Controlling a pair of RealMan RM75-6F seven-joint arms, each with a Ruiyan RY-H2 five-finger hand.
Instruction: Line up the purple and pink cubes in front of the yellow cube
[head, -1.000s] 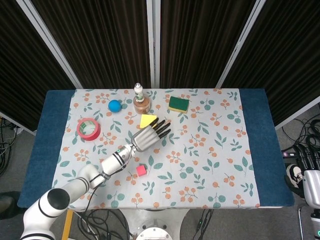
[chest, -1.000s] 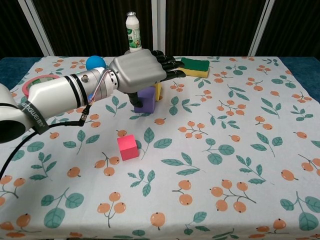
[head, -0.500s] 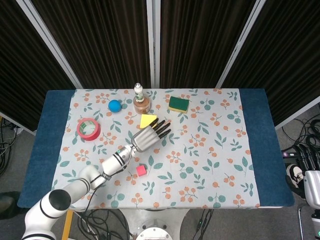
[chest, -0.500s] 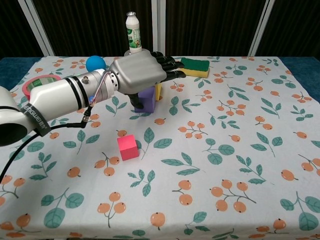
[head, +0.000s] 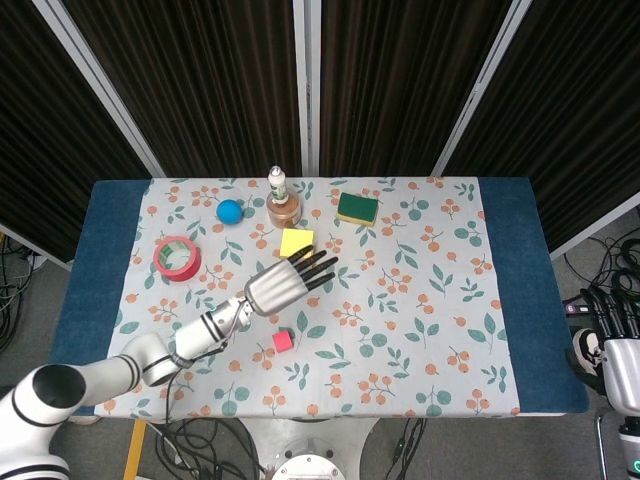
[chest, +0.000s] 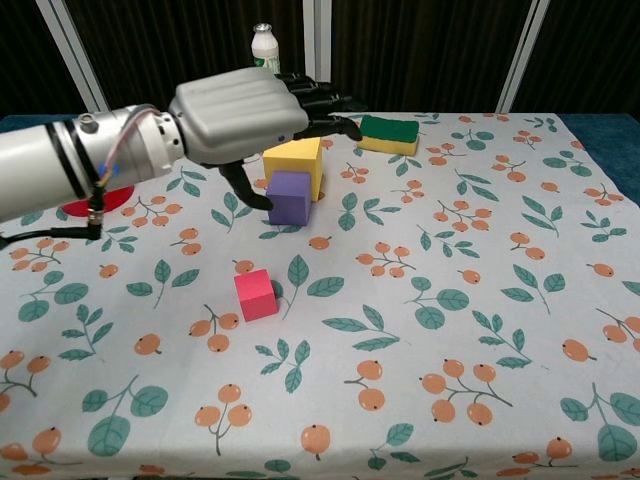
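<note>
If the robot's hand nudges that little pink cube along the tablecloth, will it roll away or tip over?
Probably neither. The pink cube rests on a flat face and is no taller than it is wide, so it should slide rather than roll or tip. It looks like a small, light block, so the patterned tablecloth may drag at it and turn it a little.

Three foam cubes — one yellow cube (chest: 293, 164), one purple cube (chest: 289, 197), one pink cube (chest: 255, 295). One blue ball (head: 230, 210), one red roll of tape (head: 177, 257), one green-and-yellow sponge (chest: 389, 134), one small white bottle (head: 277, 183) — on one round brown jar (head: 284, 212).
</note>
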